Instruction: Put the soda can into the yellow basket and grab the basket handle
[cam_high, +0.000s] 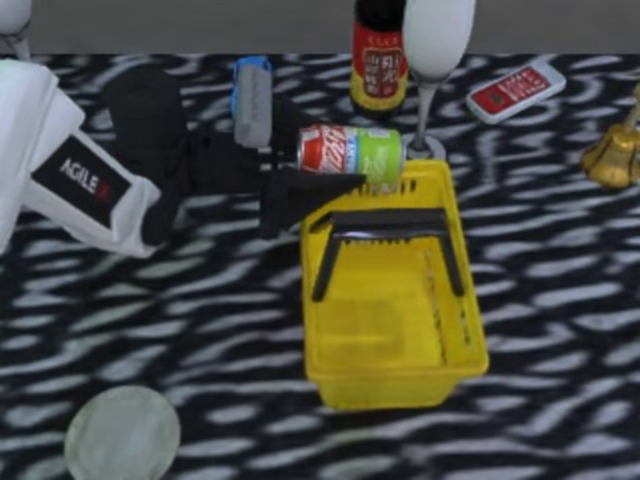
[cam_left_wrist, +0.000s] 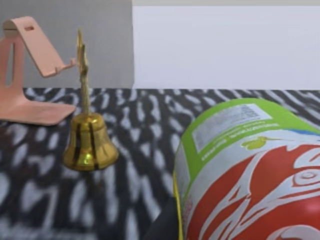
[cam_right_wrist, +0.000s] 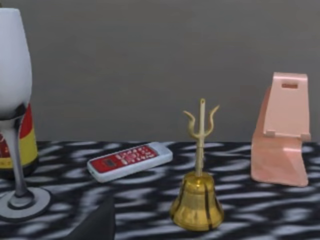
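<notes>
My left gripper (cam_high: 300, 165) is shut on the soda can (cam_high: 350, 152), which lies on its side with its green end over the far rim of the yellow basket (cam_high: 465, 300). The can (cam_left_wrist: 250, 175) fills the lower right of the left wrist view, with a thin strip of yellow rim (cam_left_wrist: 176, 210) beside it. The black basket handle (cam_high: 385, 228) lies across the basket's far half, just below the can in the top view. The basket floor is bare. My right arm is out of the top view; only a dark part of the right gripper (cam_right_wrist: 100, 222) shows in its wrist view.
Along the far edge stand a dark bottle with a red label (cam_high: 378, 55), a wine glass (cam_high: 432, 60) and a red-and-white handset (cam_high: 517, 90). A gold bell (cam_high: 612, 150) is at the far right, a pink stand (cam_right_wrist: 281, 135) beyond it. A round grey disc (cam_high: 122, 435) lies on the left.
</notes>
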